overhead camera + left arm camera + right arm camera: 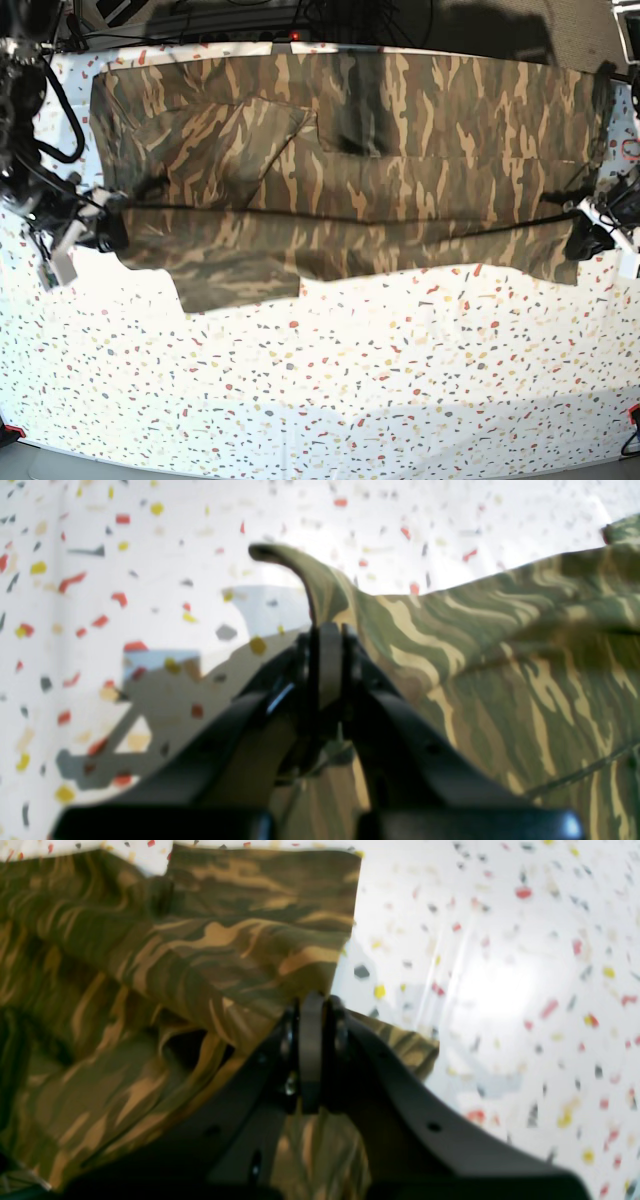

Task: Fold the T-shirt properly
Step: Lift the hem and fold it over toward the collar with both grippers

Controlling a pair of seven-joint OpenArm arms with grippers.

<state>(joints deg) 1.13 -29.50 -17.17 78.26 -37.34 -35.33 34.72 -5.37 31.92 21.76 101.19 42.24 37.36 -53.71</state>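
Both the left gripper (327,630) and the right gripper (312,1007) have jaws clamped on the T-shirt (400,150); carry the taut edge evenly to the far hem, level above the table (350,380).

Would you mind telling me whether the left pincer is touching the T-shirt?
Touching: in the left wrist view, the left pincer is shut on a fold of the T-shirt.

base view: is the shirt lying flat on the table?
No. Both pincers hold the T-shirt stretched between them, its lower edge hanging above the table.
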